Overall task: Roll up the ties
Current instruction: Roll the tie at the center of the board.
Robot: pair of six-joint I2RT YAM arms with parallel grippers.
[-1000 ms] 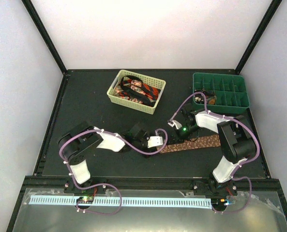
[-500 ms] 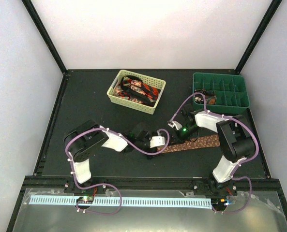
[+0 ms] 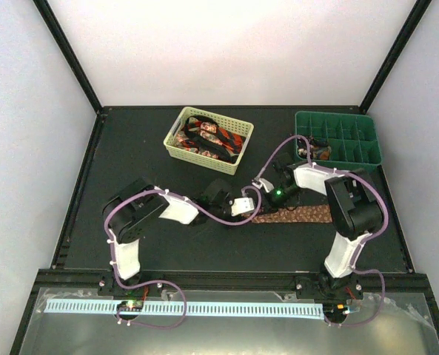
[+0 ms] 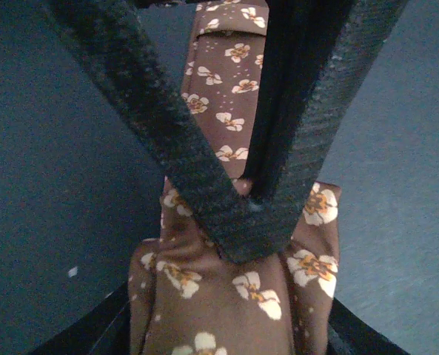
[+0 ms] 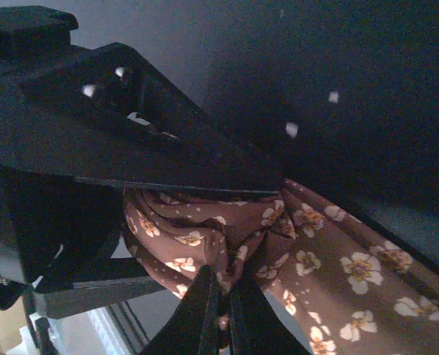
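A brown tie (image 3: pixel 297 215) with pale flowers lies flat at mid-right of the table, its left end gathered into a loose roll (image 5: pixel 204 237). My right gripper (image 5: pixel 223 292) is shut, pinching the fabric at the roll's core. In the left wrist view, the right gripper's textured fingers (image 4: pixel 238 222) form a V pressed onto the tie (image 4: pixel 226 296). My left gripper (image 4: pixel 226 336) has its jaws against both sides of the roll. From above, the left gripper (image 3: pixel 246 208) and the right gripper (image 3: pixel 266 196) meet at the tie's left end. Red-and-black ties (image 3: pixel 213 137) lie in the yellow basket (image 3: pixel 176 146).
A green divided tray (image 3: pixel 374 151) stands at the back right, with a small dark bundle (image 3: pixel 313 152) in one near-left compartment. The yellow basket stands at the back centre. Black frame rails border the table on all sides.
The left arm has moved right and up against the right gripper. Its jaws widened, then came in on the roll. The tie's flat stretch on the table has become slightly shorter.
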